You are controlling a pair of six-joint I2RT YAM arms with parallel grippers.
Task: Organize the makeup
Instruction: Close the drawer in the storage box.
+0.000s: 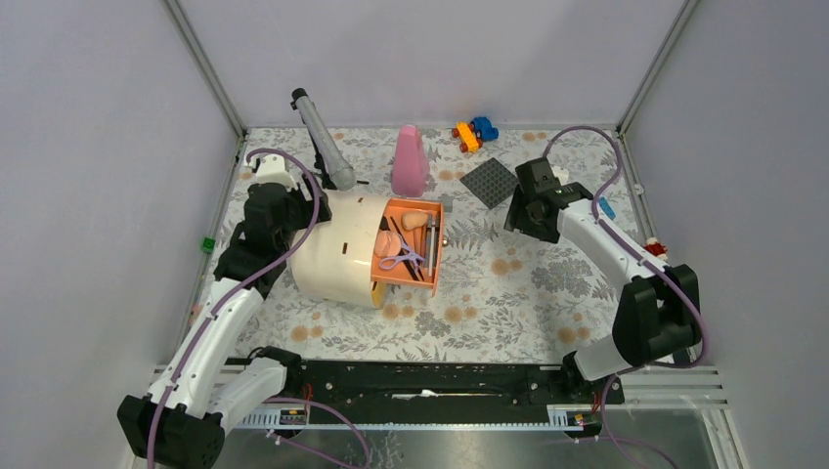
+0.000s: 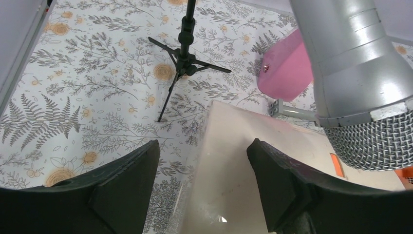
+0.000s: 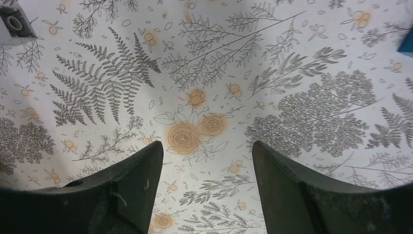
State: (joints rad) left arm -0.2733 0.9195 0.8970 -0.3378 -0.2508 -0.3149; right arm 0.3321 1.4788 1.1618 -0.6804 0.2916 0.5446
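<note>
Centre-left on the floral-printed desk [image 1: 508, 293]: a cream domed case [image 1: 327, 256], with an orange tray [image 1: 414, 204] butted against its right side. Gathered inside that tray, the makeup: a peach egg-shaped sponge [image 1: 414, 221] at the far end, a round peach puff [image 1: 384, 243] on the side nearest the case, thin brushes [image 1: 428, 246] laid lengthwise, and a pair of lilac scissors [image 1: 401, 260] among them.

Left gripper [image 2: 202, 161] poised above the case's left edge, with jaws moderately parted and nothing clamped between them; below the gap, only cream case surface and patterned desk. Just to the right in the wrist view, the silver front end of a telescope [image 2: 360, 73], with its black tripod [image 2: 185, 61] planted on the desk beyond the case.

Right gripper [image 3: 207, 161] well apart from the tray, over the right half of the desk, with jaws spread wide and holding nothing; beneath it, a print of ferns and orange roses, plus a grey studded piece [image 3: 14, 22] at the upper left corner of its wrist view.

Along the back of the desk: a tall pink cone-shaped bottle [image 1: 409, 161], bright toy bricks [image 1: 473, 132] and a dark grey studded plate [image 1: 489, 182], all outside the tray.
</note>
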